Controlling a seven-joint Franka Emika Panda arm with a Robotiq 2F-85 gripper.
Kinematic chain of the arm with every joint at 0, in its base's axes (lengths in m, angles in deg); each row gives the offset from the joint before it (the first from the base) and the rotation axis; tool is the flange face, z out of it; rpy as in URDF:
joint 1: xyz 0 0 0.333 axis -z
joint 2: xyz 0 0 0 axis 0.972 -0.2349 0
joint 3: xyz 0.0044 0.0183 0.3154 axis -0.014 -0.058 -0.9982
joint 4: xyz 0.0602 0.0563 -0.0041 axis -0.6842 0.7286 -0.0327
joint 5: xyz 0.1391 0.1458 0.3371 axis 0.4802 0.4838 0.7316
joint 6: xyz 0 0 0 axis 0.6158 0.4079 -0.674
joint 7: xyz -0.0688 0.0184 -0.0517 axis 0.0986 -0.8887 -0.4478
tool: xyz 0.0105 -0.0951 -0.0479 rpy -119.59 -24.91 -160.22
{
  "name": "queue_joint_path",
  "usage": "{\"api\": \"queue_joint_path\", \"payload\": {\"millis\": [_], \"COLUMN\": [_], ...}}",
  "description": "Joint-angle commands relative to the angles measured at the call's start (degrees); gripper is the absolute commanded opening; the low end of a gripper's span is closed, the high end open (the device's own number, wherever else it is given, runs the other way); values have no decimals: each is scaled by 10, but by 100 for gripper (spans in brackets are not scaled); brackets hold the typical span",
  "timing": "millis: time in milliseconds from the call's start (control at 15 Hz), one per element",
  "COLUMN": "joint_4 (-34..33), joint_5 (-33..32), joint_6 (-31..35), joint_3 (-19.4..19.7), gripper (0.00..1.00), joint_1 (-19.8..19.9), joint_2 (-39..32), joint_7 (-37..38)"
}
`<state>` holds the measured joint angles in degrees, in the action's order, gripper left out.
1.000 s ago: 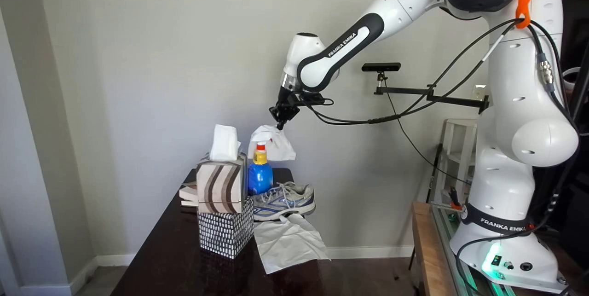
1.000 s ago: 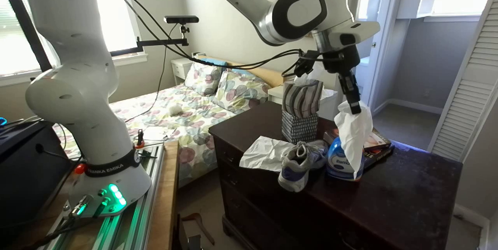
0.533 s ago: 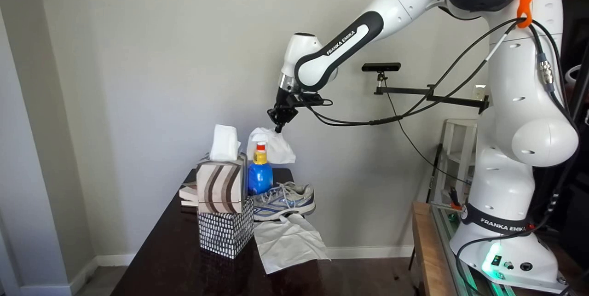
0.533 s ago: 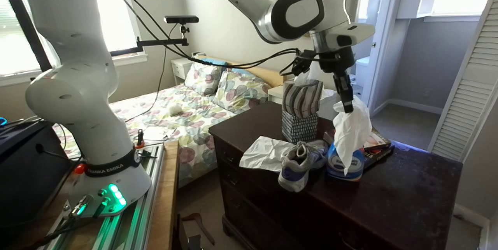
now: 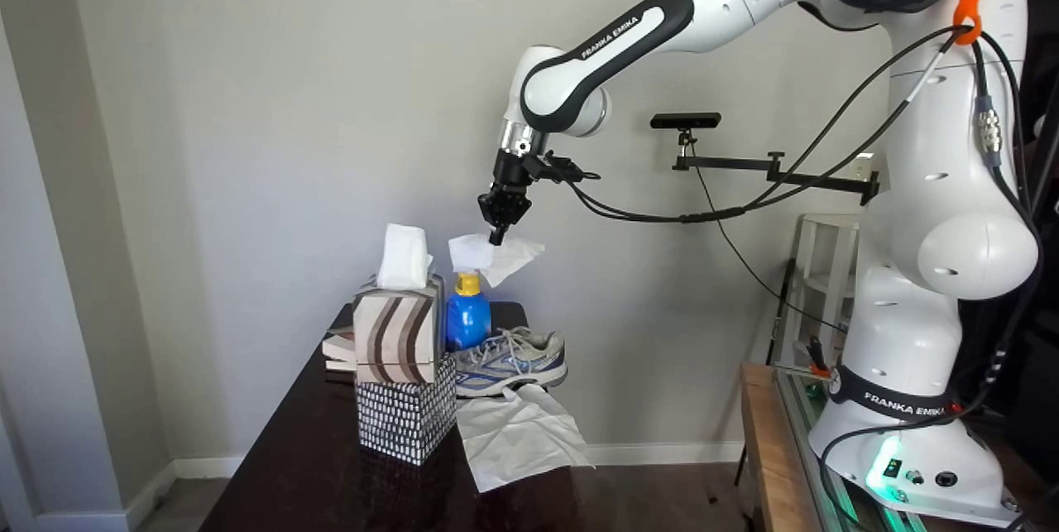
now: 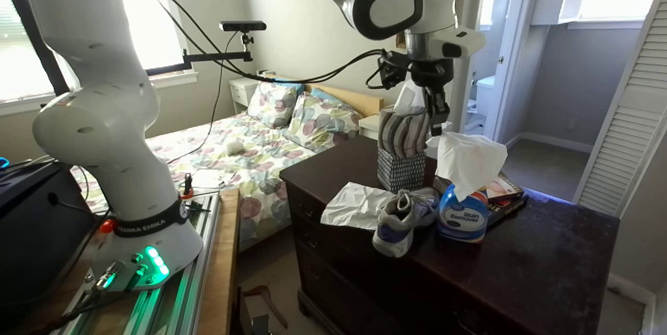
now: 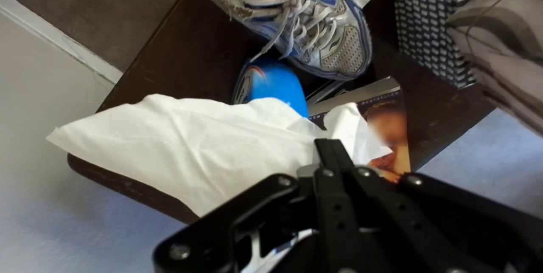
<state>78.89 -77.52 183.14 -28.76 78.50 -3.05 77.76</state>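
Observation:
My gripper (image 7: 333,140) is shut on a thin white tissue (image 7: 199,141), pinched at the fingertips. Most of the sheet spreads to one side of the fingers, and a small flap shows on the other. In both exterior views the tissue (image 6: 471,160) hangs in the air by the gripper (image 5: 496,242), over a blue stain remover bottle (image 6: 462,218). It hides the bottle's top; the yellow neck (image 5: 468,284) shows just beneath. A grey and blue running shoe (image 5: 511,362) sits beside the bottle. Another white sheet (image 6: 357,205) lies flat by the shoe.
A striped tissue box (image 5: 395,333) with a tissue sticking up stands on a black-and-white patterned box (image 5: 405,416), close to the gripper. Books (image 6: 505,191) lie behind the bottle. All rest on a dark dresser (image 6: 547,251), with a wall (image 5: 273,143) beyond.
My gripper has shifted toward the tissue box, its wrist more upright. The tissue trails behind, swung outward; it now covers the bottle's red top and bares more of its label.

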Motion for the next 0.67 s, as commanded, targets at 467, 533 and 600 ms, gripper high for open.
{"api": "queue_joint_path", "payload": {"millis": [467,533,600], "joint_4": [-38,-42,-48], "joint_5": [58,51,49], "joint_6": [-165,-171,-180], "joint_3": [-18,-20,-22], "gripper": [0,0,0], "joint_1": [4,2,1], "joint_2": [14,14,12], "joint_7": [-94,-93,-92]}}
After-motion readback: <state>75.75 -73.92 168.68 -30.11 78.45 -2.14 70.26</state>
